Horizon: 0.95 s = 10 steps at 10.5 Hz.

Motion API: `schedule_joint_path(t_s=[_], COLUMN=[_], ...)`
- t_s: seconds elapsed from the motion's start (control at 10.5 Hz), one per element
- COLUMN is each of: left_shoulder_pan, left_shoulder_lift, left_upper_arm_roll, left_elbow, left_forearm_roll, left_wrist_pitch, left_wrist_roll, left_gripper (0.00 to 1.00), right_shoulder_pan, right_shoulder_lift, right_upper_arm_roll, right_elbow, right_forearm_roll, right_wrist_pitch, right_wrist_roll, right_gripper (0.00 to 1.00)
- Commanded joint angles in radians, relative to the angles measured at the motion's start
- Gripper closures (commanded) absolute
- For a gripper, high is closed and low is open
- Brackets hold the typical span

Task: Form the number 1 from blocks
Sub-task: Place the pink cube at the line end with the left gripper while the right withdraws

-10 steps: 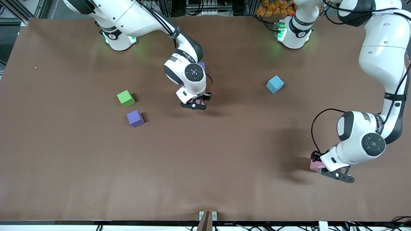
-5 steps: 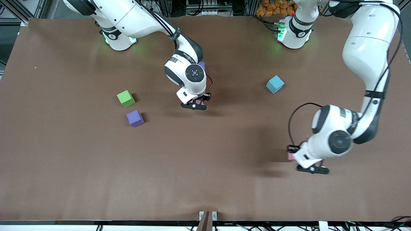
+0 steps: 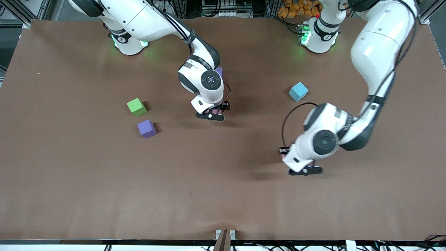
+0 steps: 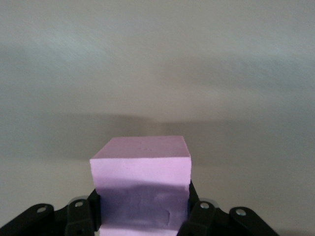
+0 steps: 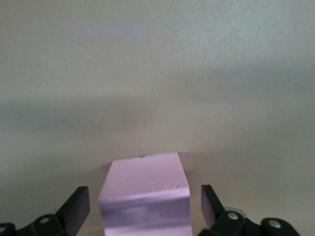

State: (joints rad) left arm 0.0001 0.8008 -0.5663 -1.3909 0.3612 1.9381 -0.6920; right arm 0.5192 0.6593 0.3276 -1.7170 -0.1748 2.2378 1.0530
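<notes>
At the table's centre, the right gripper stands low with fingers apart on either side of the first pink block, clear of both faces; we judge this block placed. At about four o'clock from it, the left gripper hangs over bare table, fingers clamped on the second pink block. A purple block waits at about eight o'clock, loose beside the green cube. We see no red or orange block, but the right arm hides part of the numeral.
</notes>
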Motion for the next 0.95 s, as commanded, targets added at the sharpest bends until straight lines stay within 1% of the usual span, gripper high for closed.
schedule_joint_path(t_s=[0.0, 0.19, 0.29, 0.48, 0.57, 0.67, 0.76, 0.86], left_shoulder_pan=[-0.090, -0.144, -0.175, -0.241, -0.279, -0.352, -0.408, -0.460], left_shoulder_lift=[-0.009, -0.006, 0.001, 0.009, 0.015, 0.015, 0.015, 0.015], left_upper_arm_roll=[0.005, 0.006, 0.006, 0.008, 0.009, 0.022, 0.069, 0.097], left_elbow=[-0.008, -0.007, -0.005, -0.005, -0.005, -0.007, -0.005, -0.002], left_forearm_roll=[-0.050, -0.077, -0.093, -0.094, -0.084, -0.062, -0.036, -0.034], left_wrist_pitch=[-0.013, -0.002, 0.007, 0.073, 0.106, 0.128, 0.142, 0.160], left_wrist_roll=[-0.136, -0.200, -0.231, -0.318, -0.354, -0.385, -0.394, -0.399], left_gripper=[1.00, 1.00, 1.00, 1.00, 1.00, 1.00, 1.00, 1.00], right_shoulder_pan=[-0.033, -0.056, -0.076, -0.142, -0.181, -0.232, -0.278, -0.318], right_shoulder_lift=[-0.015, -0.030, -0.044, -0.087, -0.110, -0.139, -0.174, -0.216], right_upper_arm_roll=[0.007, 0.010, 0.008, 0.008, 0.008, 0.008, 0.008, 0.008], right_elbow=[0.103, 0.200, 0.224, 0.229, 0.229, 0.229, 0.229, 0.226], right_forearm_roll=[-0.003, -0.002, -0.003, -0.003, -0.005, -0.005, -0.003, -0.003], right_wrist_pitch=[-0.154, -0.295, -0.322, -0.328, -0.355, -0.395, -0.453, -0.499], right_wrist_roll=[0.004, 0.002, -0.001, -0.100, -0.150, -0.241, -0.351, -0.419], right_gripper=[0.00, 0.00, 0.00, 0.00, 0.00, 0.00, 0.00, 0.00])
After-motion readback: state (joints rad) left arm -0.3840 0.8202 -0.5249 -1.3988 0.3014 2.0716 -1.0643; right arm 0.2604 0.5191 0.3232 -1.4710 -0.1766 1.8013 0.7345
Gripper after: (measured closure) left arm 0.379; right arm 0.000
